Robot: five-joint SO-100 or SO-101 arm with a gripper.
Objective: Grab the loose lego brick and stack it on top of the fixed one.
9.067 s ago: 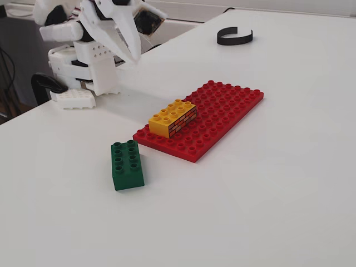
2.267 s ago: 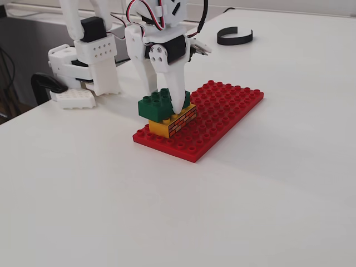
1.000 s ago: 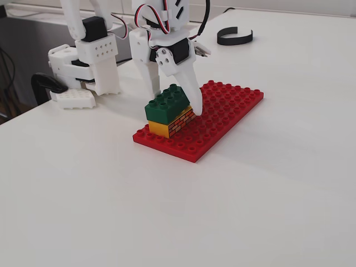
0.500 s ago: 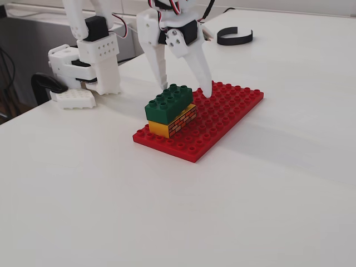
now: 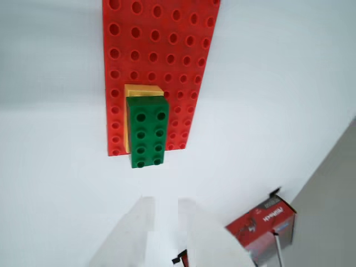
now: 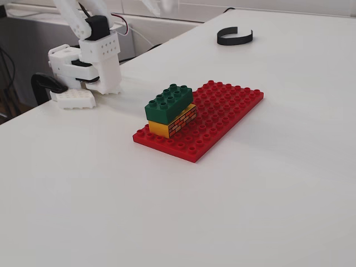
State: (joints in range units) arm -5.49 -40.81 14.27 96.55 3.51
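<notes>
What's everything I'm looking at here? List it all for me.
Green brick: one, dark green, stacked on the yellow brick.
Yellow brick: one, yellow with a brick-wall print, on the baseplate.
Baseplate: one, red, mid-table.
Band: one, black open ring, far side of the table.
Box: one, red, low right in the wrist view.
Table: one, white.
Arm base: one, white, far left.
Gripper: one, white, open, above the stack.
</notes>
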